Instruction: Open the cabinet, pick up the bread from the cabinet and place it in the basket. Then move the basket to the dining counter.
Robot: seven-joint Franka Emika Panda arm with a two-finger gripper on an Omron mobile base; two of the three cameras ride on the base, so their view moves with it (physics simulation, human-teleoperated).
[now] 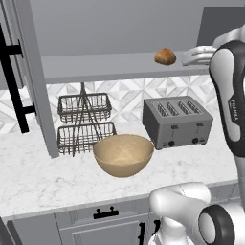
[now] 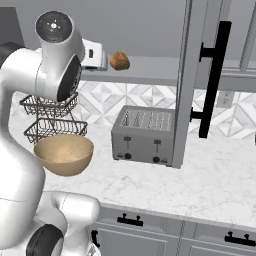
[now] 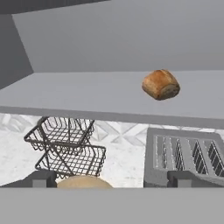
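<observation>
The cabinet stands open, its door swung out with a long black handle. The bread, a small golden-brown bun, lies on the grey inner shelf. My gripper hovers at shelf height just right of the bread, apart from it, and is open. In the hand view the bread sits ahead and to the upper right, with my fingertips spread wide and nothing between them. The tan basket rests on the marble worktop below the shelf. The dining counter is out of view.
A grey toaster stands right of the basket, under the shelf. A dark wire two-tier rack stands behind the basket at the wall. The open door juts out over the worktop. Grey drawers run below.
</observation>
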